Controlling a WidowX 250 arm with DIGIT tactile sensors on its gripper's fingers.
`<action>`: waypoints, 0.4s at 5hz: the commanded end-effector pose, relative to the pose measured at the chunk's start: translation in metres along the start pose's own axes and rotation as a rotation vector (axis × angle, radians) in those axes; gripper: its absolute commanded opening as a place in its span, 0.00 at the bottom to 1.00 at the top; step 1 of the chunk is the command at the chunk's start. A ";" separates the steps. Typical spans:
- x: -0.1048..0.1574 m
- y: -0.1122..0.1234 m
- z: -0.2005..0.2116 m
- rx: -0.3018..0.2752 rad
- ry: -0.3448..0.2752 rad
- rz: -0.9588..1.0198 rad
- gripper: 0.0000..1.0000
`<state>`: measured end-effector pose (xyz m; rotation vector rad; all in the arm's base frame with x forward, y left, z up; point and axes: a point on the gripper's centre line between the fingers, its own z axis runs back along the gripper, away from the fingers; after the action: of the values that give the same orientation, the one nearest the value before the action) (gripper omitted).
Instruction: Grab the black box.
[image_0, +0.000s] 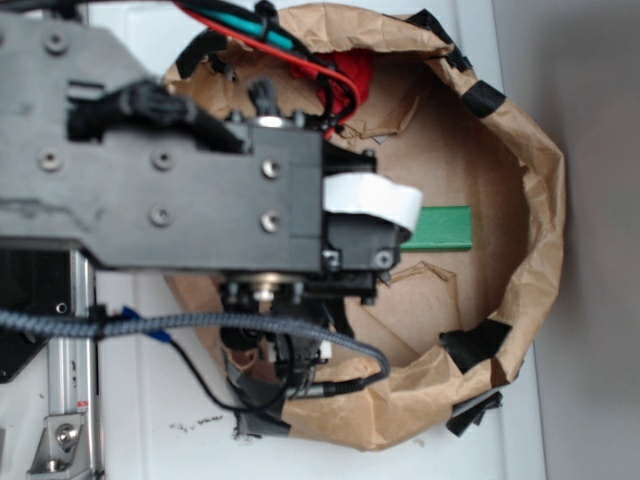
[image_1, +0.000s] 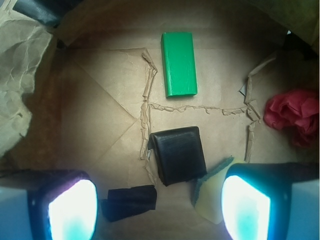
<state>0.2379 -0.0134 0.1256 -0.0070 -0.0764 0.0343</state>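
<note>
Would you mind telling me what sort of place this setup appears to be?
Probably a lab robot workcell: a crumpled brown paper bin patched with black tape sits on a white table, holding test items like the black box and green block.

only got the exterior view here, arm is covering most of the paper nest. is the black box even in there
Observer: Yes. The wrist view shows the black box lying flat on the brown paper, below the green block.

Operator: gripper open or shut

Observer: Open. The gripper has its two fingertips wide apart, and the box sits between them, nearer the right one, not yet touched.

Operator: anything crowding the box

Observer: A yellow sponge lies against its lower right corner, partly behind the right fingertip. A black tape patch lies to its lower left, apart from it.
</note>
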 end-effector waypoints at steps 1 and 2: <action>-0.007 0.041 -0.016 -0.007 -0.050 0.034 1.00; -0.011 0.057 -0.014 -0.042 -0.059 0.031 1.00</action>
<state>0.2242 0.0379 0.1028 -0.0574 -0.0970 0.0545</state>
